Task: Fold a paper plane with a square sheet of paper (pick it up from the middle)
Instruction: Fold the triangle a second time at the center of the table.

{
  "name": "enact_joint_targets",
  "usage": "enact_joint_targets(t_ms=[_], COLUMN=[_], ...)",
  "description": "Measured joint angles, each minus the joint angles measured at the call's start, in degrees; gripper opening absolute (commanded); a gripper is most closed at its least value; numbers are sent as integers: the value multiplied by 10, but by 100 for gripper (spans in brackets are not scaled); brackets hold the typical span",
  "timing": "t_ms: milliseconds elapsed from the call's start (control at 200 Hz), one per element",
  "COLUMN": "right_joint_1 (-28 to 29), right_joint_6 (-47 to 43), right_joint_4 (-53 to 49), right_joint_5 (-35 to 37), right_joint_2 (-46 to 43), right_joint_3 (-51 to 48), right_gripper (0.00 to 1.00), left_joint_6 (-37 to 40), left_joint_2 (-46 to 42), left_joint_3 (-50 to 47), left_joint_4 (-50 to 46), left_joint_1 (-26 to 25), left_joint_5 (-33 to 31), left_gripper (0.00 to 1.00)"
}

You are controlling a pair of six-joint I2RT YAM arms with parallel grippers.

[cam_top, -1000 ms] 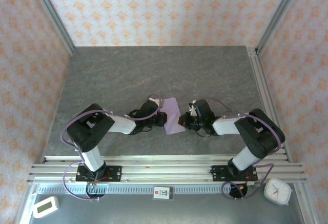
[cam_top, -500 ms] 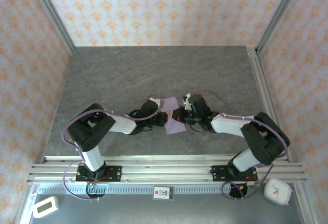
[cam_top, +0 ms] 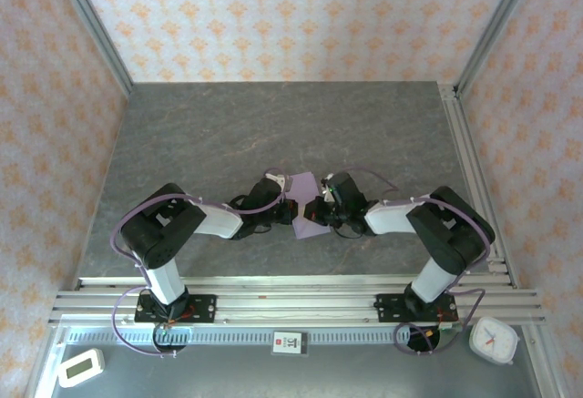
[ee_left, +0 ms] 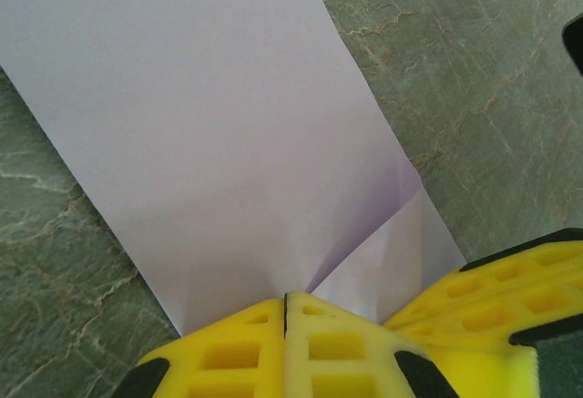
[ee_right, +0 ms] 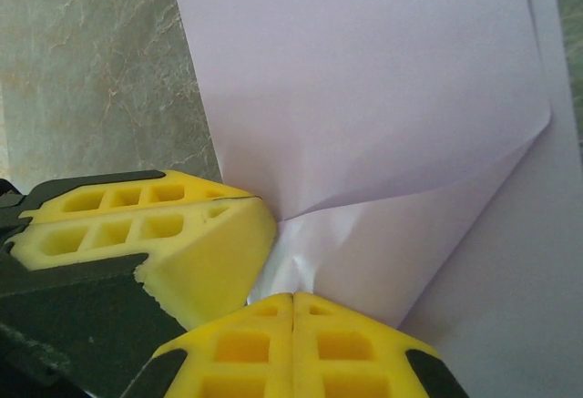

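The square sheet of paper (cam_top: 306, 190) is pale lilac and lies partly folded on the grey table, between the two arms. My left gripper (cam_top: 294, 213) is shut, its yellow tips on the sheet's near left edge. In the left wrist view the sheet (ee_left: 209, 116) spreads ahead of the left gripper (ee_left: 286, 296), and a folded corner flap meets its tips. My right gripper (cam_top: 316, 209) is shut too and touches the paper from the right. In the right wrist view the paper (ee_right: 364, 79) wrinkles against the right gripper (ee_right: 293, 296), with the left gripper's fingers (ee_right: 182, 243) close beside.
An aluminium rail (cam_top: 291, 302) runs along the near edge, holding both arm bases. A white timer (cam_top: 80, 367) sits at the front left, a white clock (cam_top: 493, 340) at the front right. Patterned walls close in three sides. Open grey tabletop (cam_top: 273, 125) stretches behind the paper.
The right gripper has slid left, from beside the sheet onto it, ending close to the left gripper. The left arm has stayed still.
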Motion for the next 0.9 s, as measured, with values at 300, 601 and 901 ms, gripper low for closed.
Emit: enact_joint_targets(t_ms=[300,601,901], right_joint_1=[0,-19,-31], right_joint_6=[3,-11,-13], right_joint_4=[-15,-32,-28], right_joint_5=[6,10,10], right_joint_2=[-19,-33,-17], right_joint_3=[-3,54,42], right_gripper=[0,0,0], left_joint_6=[0,0,0], left_joint_2=[3,4,3], left_joint_3=[1,1,1], left_joint_4=[3,6,6], left_joint_1=[0,0,0], left_joint_5=[0,0,0], left_gripper=[0,0,0])
